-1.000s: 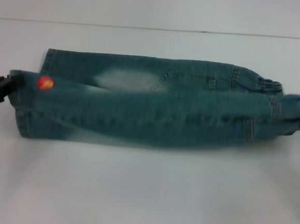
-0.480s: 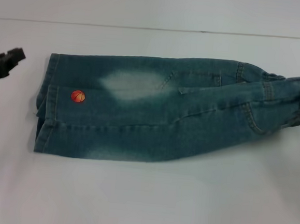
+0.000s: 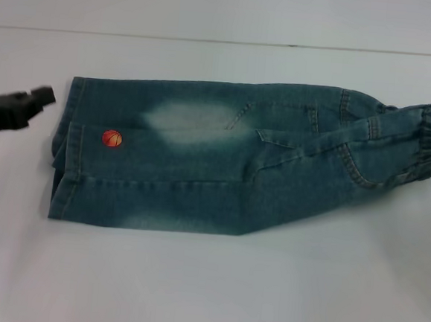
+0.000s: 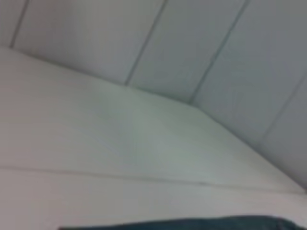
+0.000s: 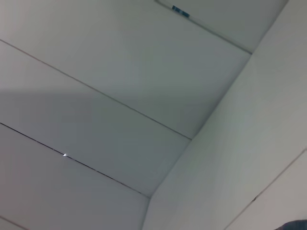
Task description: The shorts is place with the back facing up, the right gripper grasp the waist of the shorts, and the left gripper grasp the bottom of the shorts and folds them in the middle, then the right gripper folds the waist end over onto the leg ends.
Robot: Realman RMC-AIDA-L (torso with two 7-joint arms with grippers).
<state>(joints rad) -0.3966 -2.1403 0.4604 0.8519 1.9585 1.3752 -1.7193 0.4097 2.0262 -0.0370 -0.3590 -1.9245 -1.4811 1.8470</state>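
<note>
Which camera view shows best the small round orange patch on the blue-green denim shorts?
The head view shows it best: the small round orange patch sits in plain sight near the leg hems of the blue-green denim shorts. The left wrist view shows only a thin denim edge, no patch. The right wrist view shows no patch either.

head: high, looking down on shorts (image 3: 223,161) | wrists: low, facing walls | shared: denim edge

Left gripper (image 3: 45,95): seen at left edge of head view, black body angled inward, tip raised, nothing held. Right gripper: not seen in any view.
</note>
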